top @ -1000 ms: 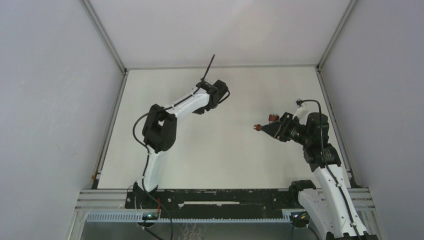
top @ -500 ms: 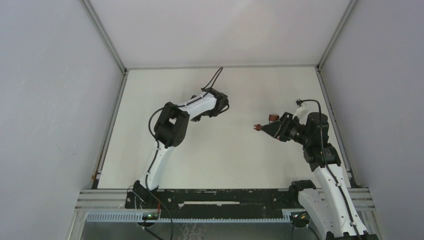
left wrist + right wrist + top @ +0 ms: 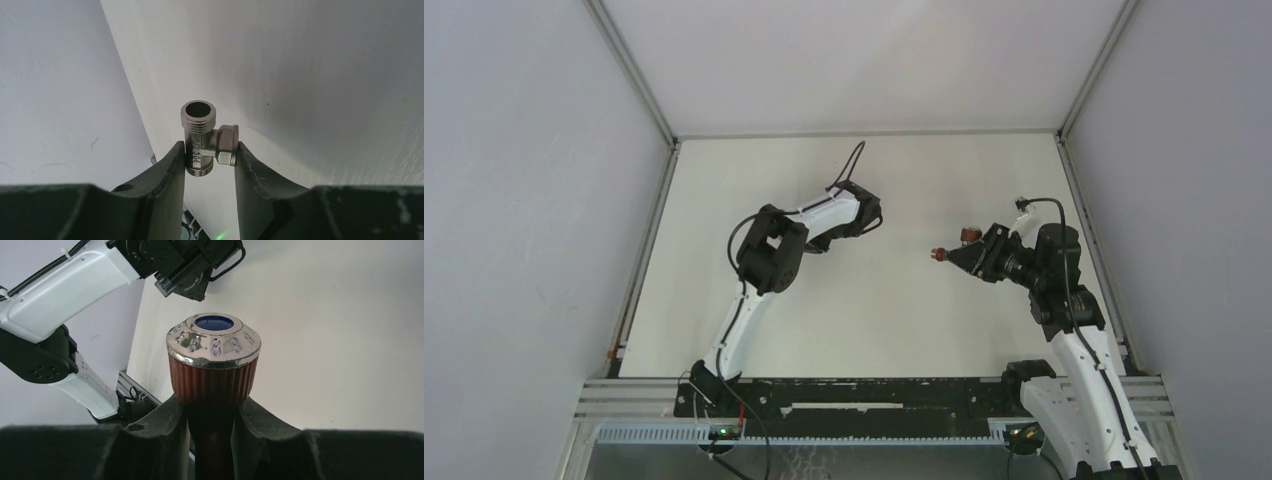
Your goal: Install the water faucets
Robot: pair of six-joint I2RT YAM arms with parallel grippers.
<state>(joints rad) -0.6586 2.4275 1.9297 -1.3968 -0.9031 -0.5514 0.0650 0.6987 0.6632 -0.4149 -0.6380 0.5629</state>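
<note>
While the left claw (image 3: 209, 148) pinches the silvery tee fitting (image 3: 200, 131) and the right claw (image 3: 211, 401) clamps the reddish-brown faucet (image 3: 212, 372), the latter aloft and well apart above the desk (image 3: 864, 310), we judge that misaligned threads could cross or jar either piece loose.

Seemingly 1 tap (image 3: 212, 360), 1 fitting (image 3: 207, 140).

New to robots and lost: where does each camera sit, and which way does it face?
Top external: above and behind the bases, looking down at the table; both arms show.
Left wrist: on the left arm, looking along its fingers, shut on the silvery fitting.
Right wrist: on the right arm, looking past its fingers and the gripped faucet toward the left arm.
Shared: top and right wrist both show faucet and left arm.
</note>
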